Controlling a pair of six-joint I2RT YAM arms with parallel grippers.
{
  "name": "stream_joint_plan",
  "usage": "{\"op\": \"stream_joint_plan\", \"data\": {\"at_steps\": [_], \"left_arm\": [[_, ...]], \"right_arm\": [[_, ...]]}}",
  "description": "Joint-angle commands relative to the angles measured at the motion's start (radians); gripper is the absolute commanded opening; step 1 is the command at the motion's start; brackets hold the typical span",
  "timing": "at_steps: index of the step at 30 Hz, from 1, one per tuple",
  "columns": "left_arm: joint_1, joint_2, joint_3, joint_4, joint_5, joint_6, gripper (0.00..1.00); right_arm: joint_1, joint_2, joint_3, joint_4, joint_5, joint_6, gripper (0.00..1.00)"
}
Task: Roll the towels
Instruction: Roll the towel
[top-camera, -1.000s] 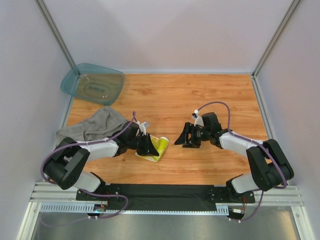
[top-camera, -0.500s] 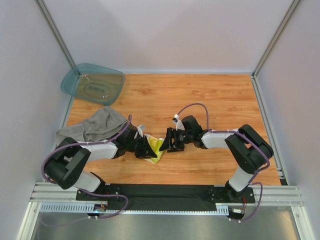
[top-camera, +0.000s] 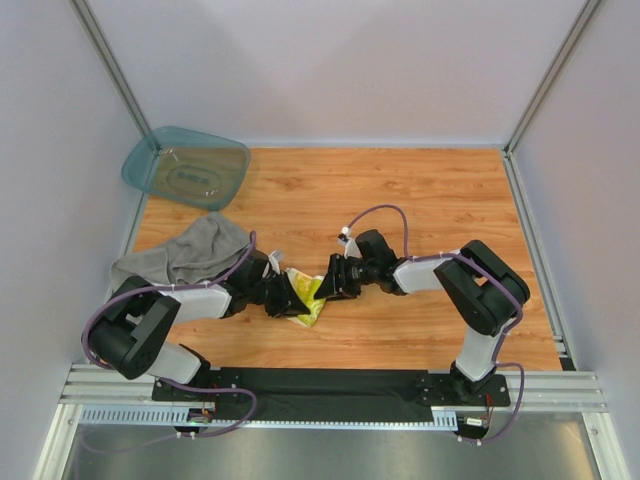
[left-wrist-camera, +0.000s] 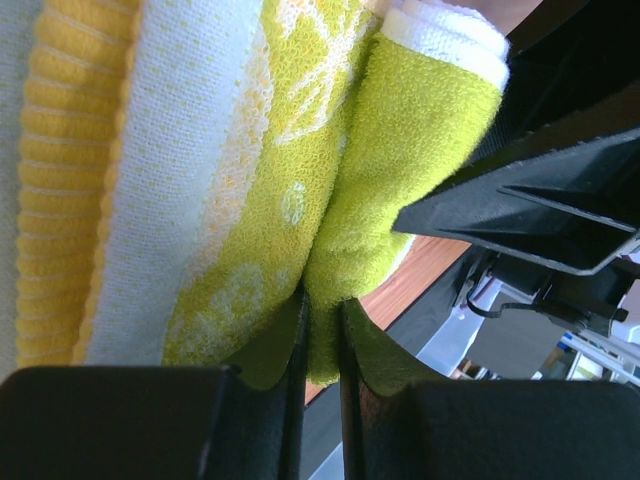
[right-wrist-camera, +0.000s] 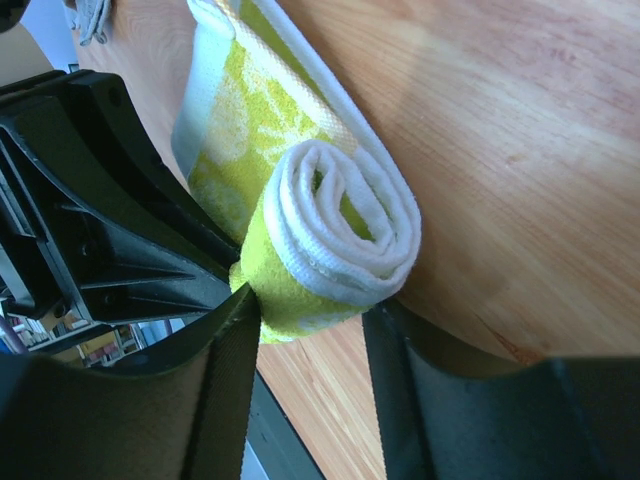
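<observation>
The small yellow-and-white towel (top-camera: 306, 293) lies on the table between both grippers, one end wound into a tight roll (right-wrist-camera: 345, 225). My left gripper (top-camera: 284, 294) is shut on a fold of its yellow edge (left-wrist-camera: 322, 305). My right gripper (top-camera: 336, 282) comes from the opposite side, its fingertips (right-wrist-camera: 315, 305) on both sides of the rolled end, closing on it. The large grey towel (top-camera: 188, 250) lies crumpled behind the left arm, untouched.
A translucent teal tub (top-camera: 186, 165) stands at the far left corner, partly off the wooden table (top-camera: 420, 190). The left gripper's black body (right-wrist-camera: 90, 230) sits close beside the right fingers. Metal frame posts rise at both back corners.
The right arm has swung left across the table to the yellow towel, and its jaws have narrowed onto the rolled end. The left gripper kept its hold, shifting slightly left.
</observation>
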Motion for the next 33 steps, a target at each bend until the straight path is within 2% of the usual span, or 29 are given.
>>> {"op": "stream_joint_plan", "data": {"at_steps": [1, 3, 5, 6, 9, 10, 14, 15, 20, 23, 27, 33], "left_arm": [[0.012, 0.013, -0.033, -0.055, -0.038, 0.011, 0.0], [0.012, 0.011, -0.034, -0.058, -0.036, 0.018, 0.0], [0.012, 0.004, -0.031, -0.078, -0.046, 0.033, 0.1], [0.01, -0.001, -0.028, -0.09, -0.052, 0.044, 0.2], [0.01, -0.03, -0.014, -0.156, -0.095, 0.082, 0.34], [0.01, -0.039, -0.007, -0.188, -0.114, 0.091, 0.42], [0.003, -0.119, 0.021, -0.288, -0.173, 0.155, 0.55], [-0.002, -0.14, 0.031, -0.343, -0.194, 0.191, 0.64], [-0.135, -0.286, 0.159, -0.569, -0.484, 0.289, 0.65], [-0.209, -0.344, 0.211, -0.635, -0.624, 0.341, 0.65], [-0.334, -0.401, 0.24, -0.643, -0.754, 0.406, 0.64], [-0.505, -0.377, 0.266, -0.585, -0.839, 0.455, 0.64]], "right_arm": [[0.007, 0.033, 0.011, 0.034, 0.05, 0.002, 0.39], [0.008, 0.034, 0.011, 0.037, 0.054, 0.005, 0.3], [0.007, 0.027, 0.01, 0.032, 0.068, 0.007, 0.25], [0.007, 0.023, 0.01, 0.016, 0.088, 0.01, 0.21], [0.007, 0.014, 0.018, -0.047, 0.125, 0.008, 0.16], [0.007, 0.006, 0.019, -0.063, 0.154, 0.002, 0.15], [0.012, -0.017, 0.027, -0.127, 0.195, -0.008, 0.13], [0.015, -0.022, 0.031, -0.164, 0.205, -0.016, 0.13], [0.043, -0.032, 0.074, -0.261, 0.245, -0.048, 0.13], [0.055, -0.034, 0.108, -0.351, 0.278, -0.061, 0.13], [0.083, -0.039, 0.172, -0.467, 0.323, -0.077, 0.14], [0.118, -0.01, 0.266, -0.618, 0.376, -0.088, 0.14]]}}
